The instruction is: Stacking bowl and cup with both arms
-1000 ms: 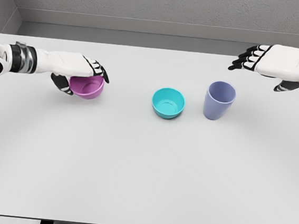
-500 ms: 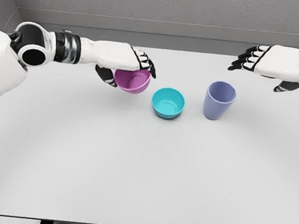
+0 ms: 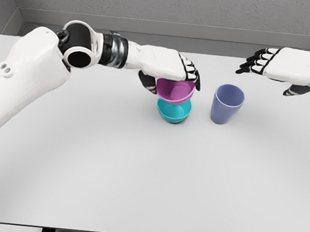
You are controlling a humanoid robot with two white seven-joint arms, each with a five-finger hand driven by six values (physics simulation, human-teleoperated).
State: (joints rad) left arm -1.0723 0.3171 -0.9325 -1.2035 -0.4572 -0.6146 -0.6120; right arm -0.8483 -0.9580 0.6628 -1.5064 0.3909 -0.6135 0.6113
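A pale grey surface (image 3: 138, 175) stretches before me, bare in its near half. Past the middle sits the teal bowl (image 3: 173, 111), and just right of it, apart, the lavender cup (image 3: 226, 103) stands upright. My left hand (image 3: 168, 68) reaches across from the left, fingers (image 3: 191, 74) curled over the rim of the pink bowl (image 3: 174, 90), holding it directly over the teal one, not yet nested into its top. Farther back on the right, my right hand (image 3: 283, 63) hovers beyond the cup, fingers spread and holding nothing.
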